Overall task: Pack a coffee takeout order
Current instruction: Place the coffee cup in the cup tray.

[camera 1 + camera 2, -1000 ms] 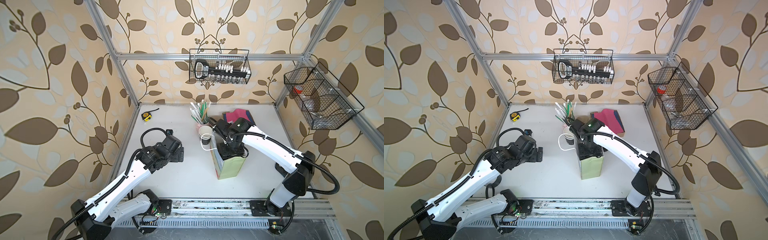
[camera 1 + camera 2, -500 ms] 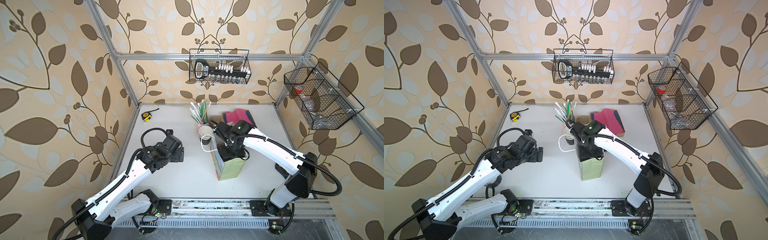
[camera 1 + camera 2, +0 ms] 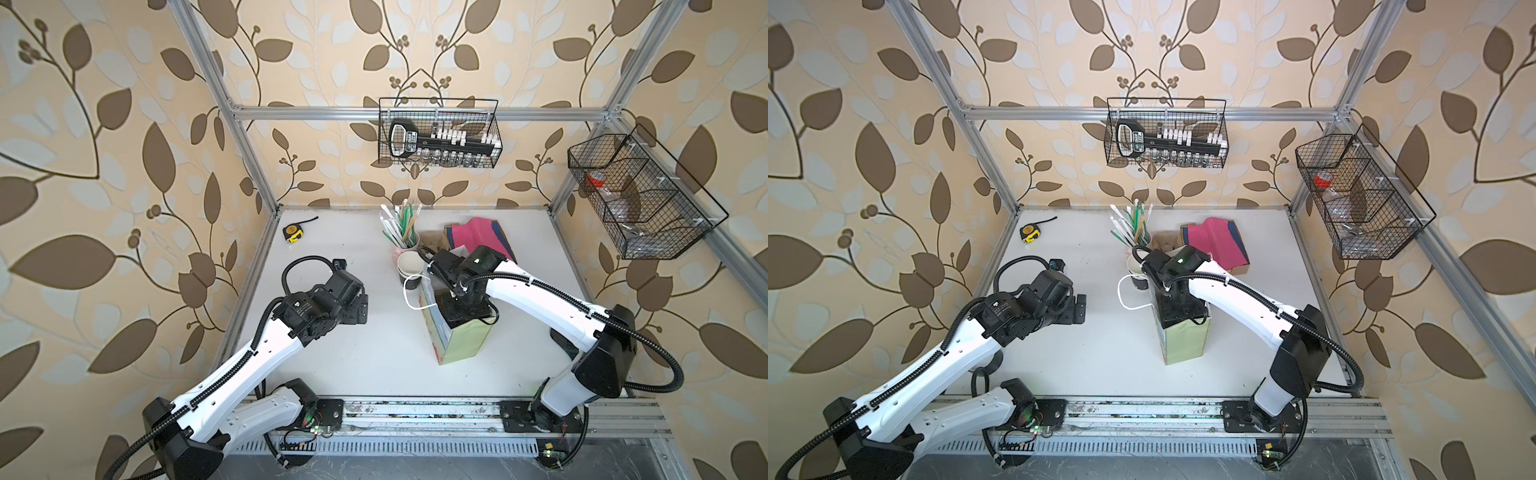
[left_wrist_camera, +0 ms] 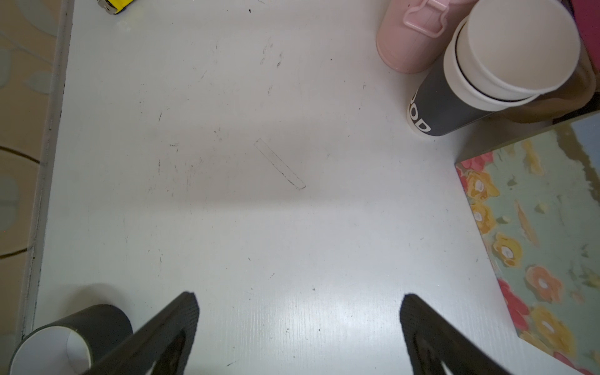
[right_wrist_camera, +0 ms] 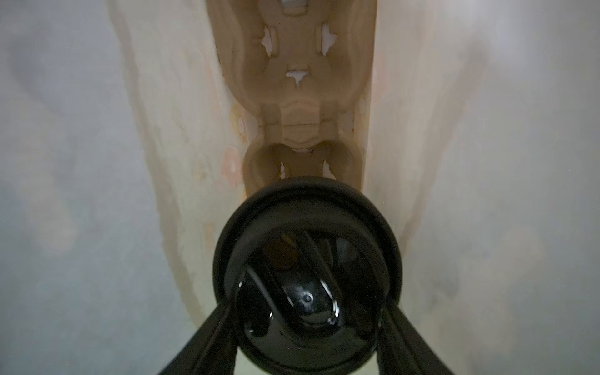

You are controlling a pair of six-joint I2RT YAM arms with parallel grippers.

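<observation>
Jaws of the right gripper (image 5: 307, 302) clench the black-lidded dark paper cup (image 5: 292, 207) deep inside the floral paper bag (image 3: 461, 340), just over 1 well of the brown pulp 2-cup carrier (image 5: 302, 97) at the bag's bottom. I cannot tell whether the cup is seated. The left gripper (image 4: 298, 298) hangs released, spread wide above the white table (image 4: 259, 211). The pink napkin (image 3: 478, 237) lies behind the bag.

bag (image 3: 461, 340) narrow inside, lidded cup (image 5: 306, 276) fills width, table (image 4: 259, 211) open beside bag
</observation>
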